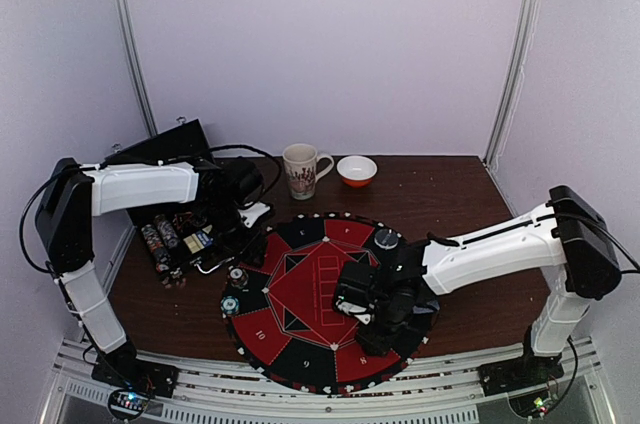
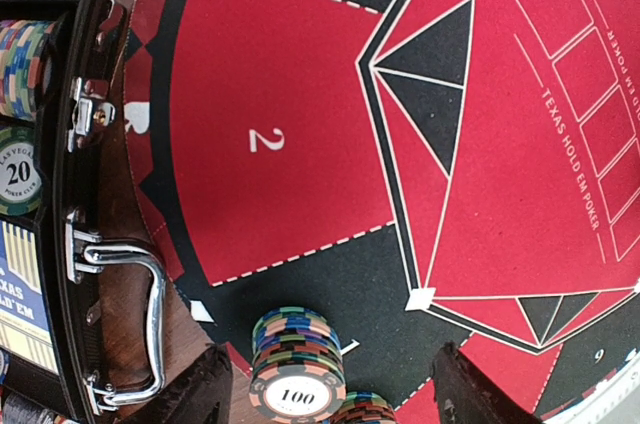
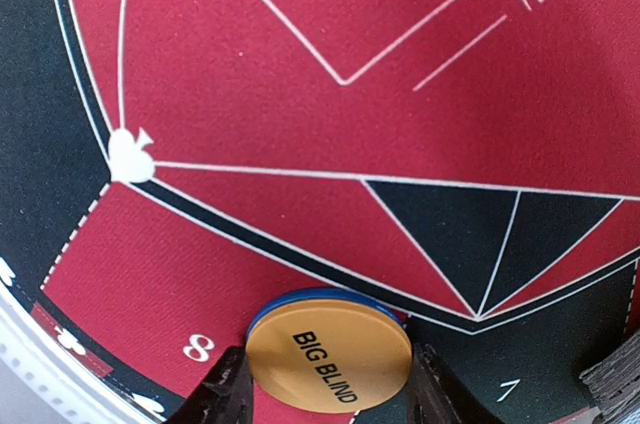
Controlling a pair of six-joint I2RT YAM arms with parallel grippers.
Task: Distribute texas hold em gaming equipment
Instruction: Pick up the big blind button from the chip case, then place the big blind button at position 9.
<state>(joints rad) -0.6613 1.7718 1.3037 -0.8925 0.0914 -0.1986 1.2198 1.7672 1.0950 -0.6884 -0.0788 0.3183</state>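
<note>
My right gripper (image 3: 330, 389) is shut on an orange "BIG BLIND" disc (image 3: 328, 354) with a blue disc (image 3: 320, 296) stacked under it. It holds them over the red-and-black mat (image 3: 300, 64), between sections 8 and 7. In the top view that gripper (image 1: 362, 306) is at the mat's lower right. My left gripper (image 2: 332, 369) is open. A stack of striped poker chips topped "100" (image 2: 297, 369) stands between its fingers with a gap on each side. A second chip stack (image 2: 362, 411) stands just in front of it. Both stacks (image 1: 237, 279) are at the mat's left edge. A dark disc (image 1: 385, 237) lies on the mat's upper right.
The open black case (image 1: 170, 234) with a metal handle (image 2: 125, 274) stands left of the mat and holds more chips (image 2: 20, 64). A mug (image 1: 303, 169) and a small bowl (image 1: 357, 170) stand at the back. A grey card stack edge (image 3: 615, 374) shows beside the right gripper.
</note>
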